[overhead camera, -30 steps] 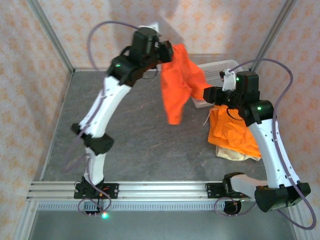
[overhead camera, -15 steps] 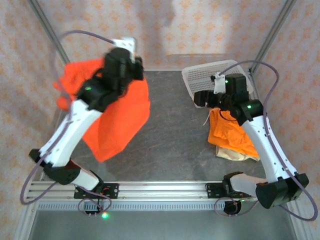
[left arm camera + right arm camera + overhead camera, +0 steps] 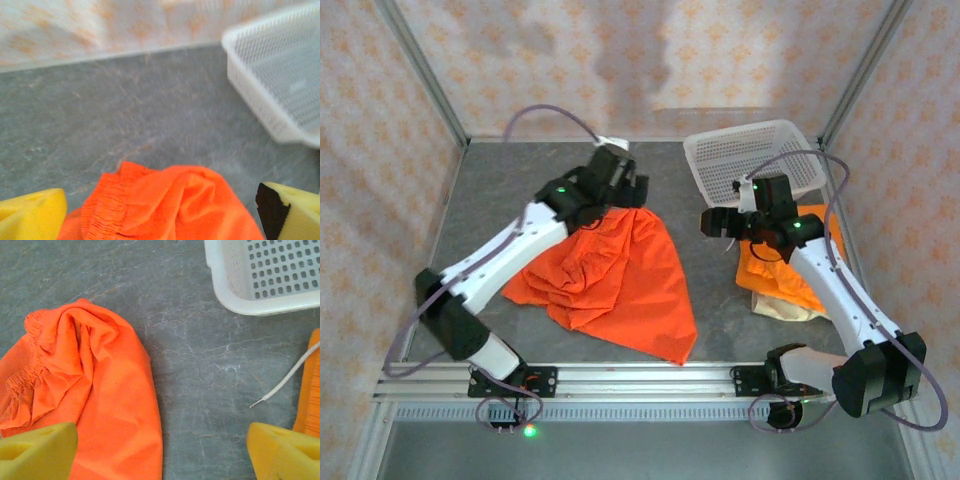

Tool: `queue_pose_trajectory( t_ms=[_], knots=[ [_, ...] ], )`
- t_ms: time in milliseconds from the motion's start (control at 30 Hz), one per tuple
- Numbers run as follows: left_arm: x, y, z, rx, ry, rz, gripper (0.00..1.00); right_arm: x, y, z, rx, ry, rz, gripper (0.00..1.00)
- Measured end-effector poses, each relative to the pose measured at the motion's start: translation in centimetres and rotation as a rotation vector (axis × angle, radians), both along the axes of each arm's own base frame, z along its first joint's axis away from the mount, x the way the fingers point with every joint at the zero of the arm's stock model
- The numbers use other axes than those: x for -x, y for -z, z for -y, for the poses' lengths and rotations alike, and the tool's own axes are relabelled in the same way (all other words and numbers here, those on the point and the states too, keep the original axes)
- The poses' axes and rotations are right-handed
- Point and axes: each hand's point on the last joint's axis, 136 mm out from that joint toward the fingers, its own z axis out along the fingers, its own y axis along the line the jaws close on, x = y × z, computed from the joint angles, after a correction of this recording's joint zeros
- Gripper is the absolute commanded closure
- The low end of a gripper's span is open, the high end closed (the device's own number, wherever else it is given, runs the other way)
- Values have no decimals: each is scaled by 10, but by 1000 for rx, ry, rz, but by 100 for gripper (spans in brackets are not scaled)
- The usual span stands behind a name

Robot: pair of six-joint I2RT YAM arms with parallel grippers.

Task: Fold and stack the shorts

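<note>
Holding nothing w/ left gripper (image 3: 623,200), fingers spread wide astride bunched waistband of orange shorts (image 3: 620,280); rest sprawled on tabletop (image 3: 520,180) beneath & behind it. Holding nothing w/ right gripper (image 3: 713,222) either, over bare tabletop; 2nd orange pair (image 3: 775,270) atop beige pair (image 3: 785,308) just right of it.

Orange shorts (image 3: 620,275) swung down onto table (image 3: 720,295), left pincer (image 3: 625,200) lowered

The left arm (image 3: 510,255) and right arm (image 3: 835,285) are white with black joints (image 3: 445,315), tiny green lights (image 3: 560,188) and thin purple cables (image 3: 545,108); the left gripper (image 3: 160,212) and right gripper (image 3: 160,452) have yellow pads (image 3: 30,212).
</note>
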Motion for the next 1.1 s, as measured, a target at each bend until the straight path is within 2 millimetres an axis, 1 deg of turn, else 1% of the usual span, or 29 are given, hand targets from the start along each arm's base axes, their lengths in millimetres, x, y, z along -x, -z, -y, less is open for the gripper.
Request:
queue_pose_trajectory(
  t_ms=[33,67,100,133,167,200,233,267,300,333,367,400,433,500,733,867,900,967,1033,1067,1100],
  knots=[
    [3,-14,-16,47,-47,27,2,1,-1,-5,5,-15,9,11],
    [7,-22,-34,86,-98,40,2,3,-1,-11,10,-32,16,11],
    [10,-23,-51,118,-147,41,4,5,-2,-17,14,-51,21,11],
    [15,-16,-70,146,-206,27,5,8,-1,-24,19,-72,24,10],
    [19,-6,-86,166,-257,6,7,10,0,-29,23,-88,24,10],
    [24,12,-101,183,-302,-28,8,11,2,-37,28,-108,23,10],
    [32,38,-115,196,-350,-80,11,12,5,-42,35,-122,21,10],
    [39,61,-123,201,-379,-133,14,12,9,-47,43,-134,16,10],
    [47,90,-127,202,-401,-203,17,13,12,-52,51,-146,10,10],
    [57,119,-127,201,-411,-282,18,13,16,-57,57,-158,3,10],
    [66,140,-126,199,-415,-343,19,13,19,-60,62,-165,-1,10],
    [74,159,-124,199,-416,-403,20,13,22,-63,68,-171,-4,10],
    [80,172,-122,201,-415,-451,22,13,24,-65,73,-176,-7,10],
    [86,186,-118,205,-414,-506,23,13,28,-68,82,-182,-13,10],
    [88,221,-111,193,-443,-624,28,12,30,-70,91,-177,-13,10],
    [89,243,-107,197,-461,-686,40,11,30,-69,94,-171,-9,10],
    [89,249,-105,198,-462,-700,45,10,30,-69,95,-169,-9,10],
    [89,258,-104,196,-465,-723,62,10,30,-69,96,-168,-8,10],
    [89,265,-102,194,-468,-741,87,10,30,-69,96,-168,-8,10],
    [88,267,-102,195,-473,-746,96,10,30,-69,96,-168,-7,10],
    [86,267,-101,191,-470,-747,100,10,30,-68,96,-168,-8,10]
  ],
)
